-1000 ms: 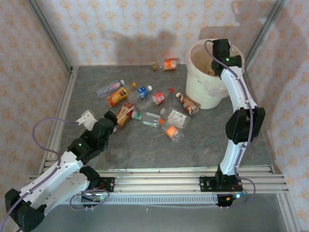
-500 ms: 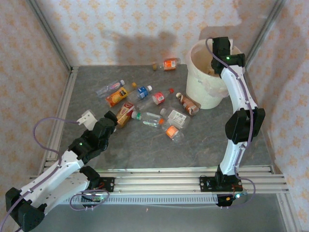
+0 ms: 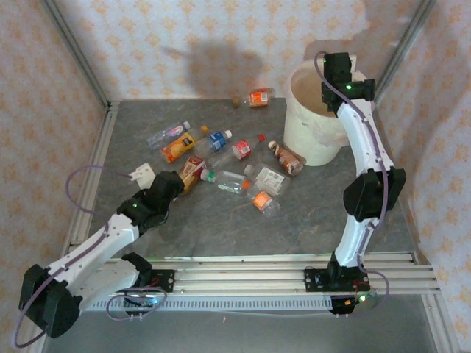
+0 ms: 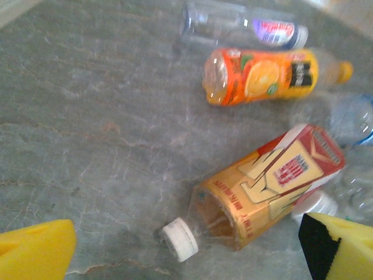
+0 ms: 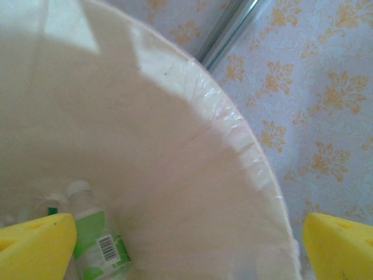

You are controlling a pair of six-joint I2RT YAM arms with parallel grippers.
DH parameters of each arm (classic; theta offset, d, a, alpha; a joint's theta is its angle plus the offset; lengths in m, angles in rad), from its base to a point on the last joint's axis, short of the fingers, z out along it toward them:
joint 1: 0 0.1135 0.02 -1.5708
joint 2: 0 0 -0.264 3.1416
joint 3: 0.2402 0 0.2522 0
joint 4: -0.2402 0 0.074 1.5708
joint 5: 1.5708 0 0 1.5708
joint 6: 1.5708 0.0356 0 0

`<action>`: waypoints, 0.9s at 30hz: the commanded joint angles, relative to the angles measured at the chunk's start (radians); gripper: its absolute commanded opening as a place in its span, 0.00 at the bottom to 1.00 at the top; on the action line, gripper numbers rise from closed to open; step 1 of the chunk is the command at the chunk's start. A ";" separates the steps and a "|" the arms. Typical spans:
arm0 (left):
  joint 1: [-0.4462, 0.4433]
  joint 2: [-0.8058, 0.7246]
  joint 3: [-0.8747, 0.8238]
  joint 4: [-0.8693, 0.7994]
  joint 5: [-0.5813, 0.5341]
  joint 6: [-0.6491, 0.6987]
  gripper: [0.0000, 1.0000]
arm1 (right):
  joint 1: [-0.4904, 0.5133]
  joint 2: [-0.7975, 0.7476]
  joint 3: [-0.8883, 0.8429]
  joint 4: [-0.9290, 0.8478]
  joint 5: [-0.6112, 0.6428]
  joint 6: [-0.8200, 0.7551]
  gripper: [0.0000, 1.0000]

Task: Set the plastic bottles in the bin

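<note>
Now, from above: right tool [image 3: 335,73] over the bin [image 3: 298,84], newly sprung wide, empty. Left tool [image 3: 171,185] advanced to the near edge of the plastic bottles [image 3: 235,165] strewn on the worktop [image 3: 221,220].

From left wrist: spread wide, yellow-and-red bottle [image 4: 262,192] just ahead, cap nearest.

From right wrist: released, green-labelled bottle [image 5: 96,245] below, inside the bin. Probably one more delivered, many left.

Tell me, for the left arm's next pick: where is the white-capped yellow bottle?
Left wrist view: the yellow bottle lies on its side ahead of the open left tool, below the orange bottle.
</note>
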 commanded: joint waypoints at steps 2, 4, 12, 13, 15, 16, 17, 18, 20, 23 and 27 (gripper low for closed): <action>0.044 0.103 0.112 -0.024 0.173 0.223 1.00 | 0.016 -0.182 -0.045 0.023 -0.142 0.081 0.99; 0.044 0.154 0.166 -0.068 0.178 0.273 1.00 | 0.029 -0.251 -0.107 0.051 -0.269 0.095 0.99; 0.054 0.303 0.277 -0.124 0.350 0.478 1.00 | 0.091 -0.563 -0.420 0.211 -0.700 0.308 0.99; 0.053 0.328 0.293 -0.144 0.361 0.491 1.00 | 0.093 -0.602 -0.478 0.252 -0.755 0.341 0.99; 0.054 0.366 0.315 -0.168 0.377 0.519 1.00 | 0.095 -0.673 -0.576 0.314 -0.806 0.397 0.99; 0.053 0.381 0.326 -0.178 0.383 0.532 1.00 | 0.096 -0.695 -0.615 0.327 -0.818 0.415 0.99; 0.054 0.398 0.333 -0.184 0.395 0.549 1.00 | 0.096 -0.721 -0.638 0.327 -0.816 0.425 0.99; 0.054 0.418 0.344 -0.190 0.419 0.573 1.00 | 0.097 -0.737 -0.662 0.320 -0.804 0.436 0.99; 0.053 0.454 0.365 -0.195 0.444 0.604 1.00 | 0.096 -0.756 -0.691 0.302 -0.782 0.451 0.99; 0.053 0.491 0.373 -0.169 0.418 0.645 1.00 | 0.097 -0.757 -0.695 0.271 -0.802 0.450 0.99; 0.054 0.535 0.373 -0.133 0.367 0.669 1.00 | 0.096 -0.751 -0.679 0.244 -0.807 0.444 0.99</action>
